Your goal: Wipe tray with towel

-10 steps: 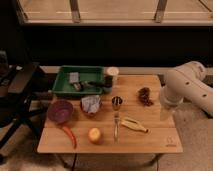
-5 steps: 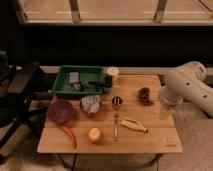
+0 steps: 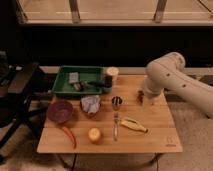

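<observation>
The green tray [image 3: 64, 88] stands at the back left of the wooden table and holds a small grey-blue block and some dark items. In front of it the pale grey-blue towel [image 3: 91, 103] lies crumpled on top of a red bowl. My white arm reaches in from the right. Its gripper [image 3: 142, 96] hangs high over the table's back right part, open, well to the right of the towel and tray. A small brown clump lies on the table below it.
A round purple bowl [image 3: 59, 111] sits left of the towel. A pale cup [image 3: 112, 75] stands by the tray's right end, a metal cup [image 3: 117, 102] at mid-table. Near the front lie a banana [image 3: 132, 124], a fork [image 3: 116, 126], a yellow fruit [image 3: 94, 134] and a red chili [image 3: 69, 135]. A black chair [image 3: 17, 90] stands at the left.
</observation>
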Controlling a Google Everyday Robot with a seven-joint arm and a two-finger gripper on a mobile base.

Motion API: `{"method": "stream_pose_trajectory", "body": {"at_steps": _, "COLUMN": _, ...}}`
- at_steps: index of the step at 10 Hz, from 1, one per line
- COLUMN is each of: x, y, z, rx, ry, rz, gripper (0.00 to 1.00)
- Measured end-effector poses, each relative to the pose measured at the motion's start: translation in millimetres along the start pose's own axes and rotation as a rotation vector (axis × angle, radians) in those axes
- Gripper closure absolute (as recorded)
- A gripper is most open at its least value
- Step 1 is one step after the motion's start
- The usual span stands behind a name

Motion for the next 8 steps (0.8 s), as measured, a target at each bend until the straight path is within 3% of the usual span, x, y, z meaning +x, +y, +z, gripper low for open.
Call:
{"method": "stream_pose_trajectory", "body": {"at_steps": 1, "x": -19.2, "y": -17.9, "z": 6.3, "rx": -0.002, "ry": -0.051, "rz": 0.004, "gripper": 0.35}}
{"method": "stream_pose_trajectory", "body": {"at_steps": 6, "x": -23.9, "y": -27.0, "z": 9.4, "rx": -0.001, "ry": -0.072, "rz": 0.001, "gripper": 0.35}}
{"method": "stream_pose_trajectory", "body": {"at_steps": 8, "x": -41.8, "y": -41.0, "z": 15.0, "rx": 0.005, "ry": -0.106, "rz": -0.053, "gripper": 0.35}}
